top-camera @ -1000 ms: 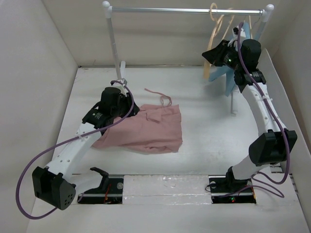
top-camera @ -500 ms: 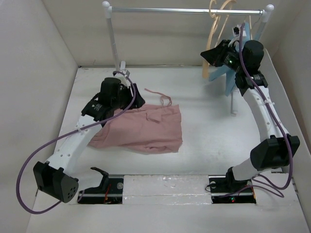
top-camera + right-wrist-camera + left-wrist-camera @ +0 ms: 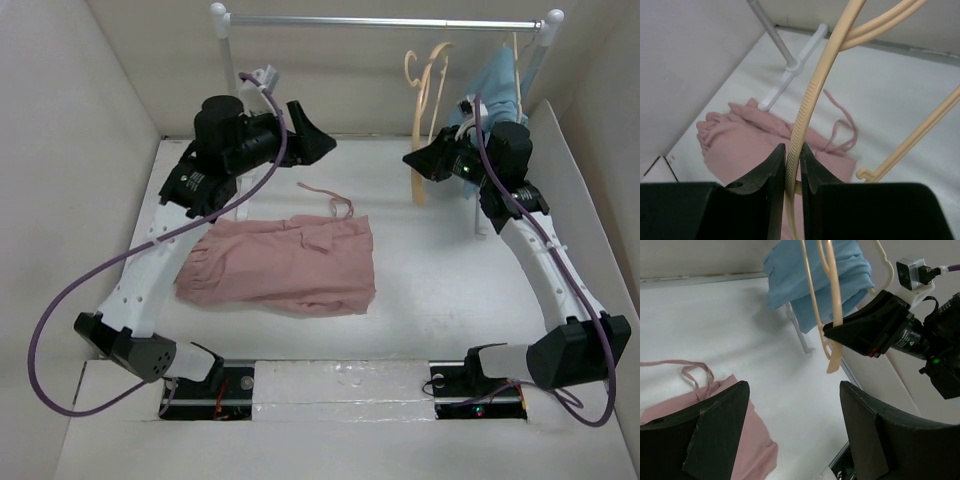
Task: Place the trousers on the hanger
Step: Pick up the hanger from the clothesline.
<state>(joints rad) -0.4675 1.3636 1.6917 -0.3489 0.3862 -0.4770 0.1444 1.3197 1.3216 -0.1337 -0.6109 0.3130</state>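
A pale tan plastic hanger (image 3: 810,95) is clamped by the right gripper (image 3: 793,152), far right. The left gripper (image 3: 792,395) is spread wide, empty.

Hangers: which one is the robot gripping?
The bare tan hanger, pinched in the right tool. The other one carries a light-blue garment, and no tool touches it.

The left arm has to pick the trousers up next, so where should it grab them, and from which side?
Probably the waist edge, beside the loose drawstring, coming straight down from above. The trousers lie flat and folded on the table, so a downward pinch on an edge suits them best; the open left gripper hangs just beyond that end.
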